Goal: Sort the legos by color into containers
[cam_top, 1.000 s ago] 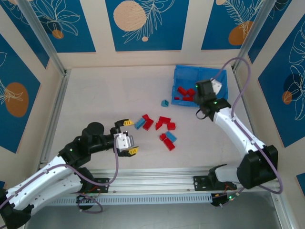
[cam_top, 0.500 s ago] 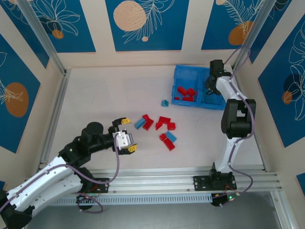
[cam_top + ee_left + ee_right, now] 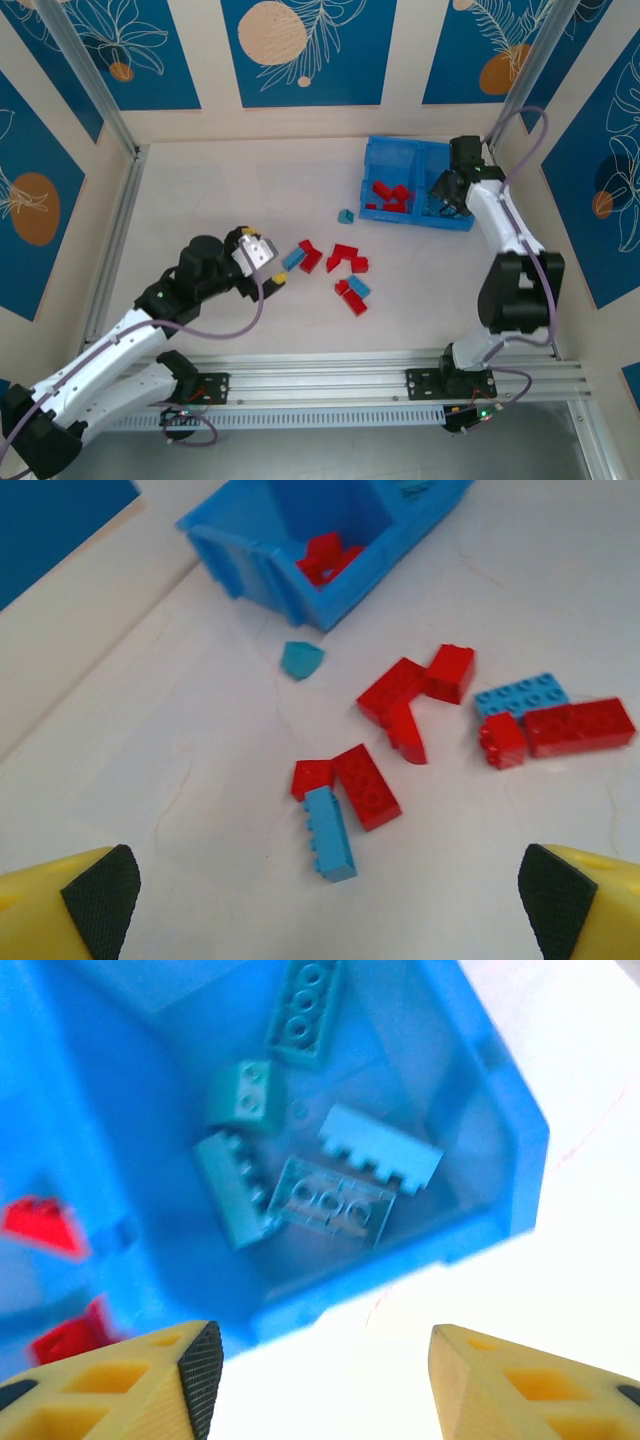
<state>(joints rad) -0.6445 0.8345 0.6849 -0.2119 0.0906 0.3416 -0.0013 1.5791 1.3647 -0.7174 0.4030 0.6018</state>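
**Gripper and Brick Status by View**

**Top external.** The left gripper (image 3: 264,256) is fully spread and holds nothing. It is over the tabletop (image 3: 200,190) left of centre, with one blue brick (image 3: 293,259) just beside its fingers. The right gripper (image 3: 447,196) hangs above the right compartment (image 3: 432,160) of the bin (image 3: 400,218); its jaw gap cannot be read here. The bin sits toward the far right corner, with its long axis roughly parallel to the far edge. The left compartment (image 3: 385,160) holds red bricks (image 3: 390,193). Ten loose legos lie mid-tabletop: seven red and three blue. The small teal piece (image 3: 346,216) is near the bin's near left corner.

**Left wrist.** Both pads (image 3: 100,890) stand at the frame's outer edges, wide apart, touching nothing. The same ten loose legos lie ahead of them. The nearest blue brick (image 3: 330,833) points lengthwise away from the gripper and touches a red pair (image 3: 350,783). The longest red brick (image 3: 580,726) lies crosswise.

**Right wrist.** The fingers (image 3: 190,1370) are partly spread with nothing between them. They are over the near wall of the right compartment (image 3: 500,1190). Five light blue bricks (image 3: 335,1200) lie inside at mixed angles, blurred. Two red pieces (image 3: 40,1225) show beyond the divider.
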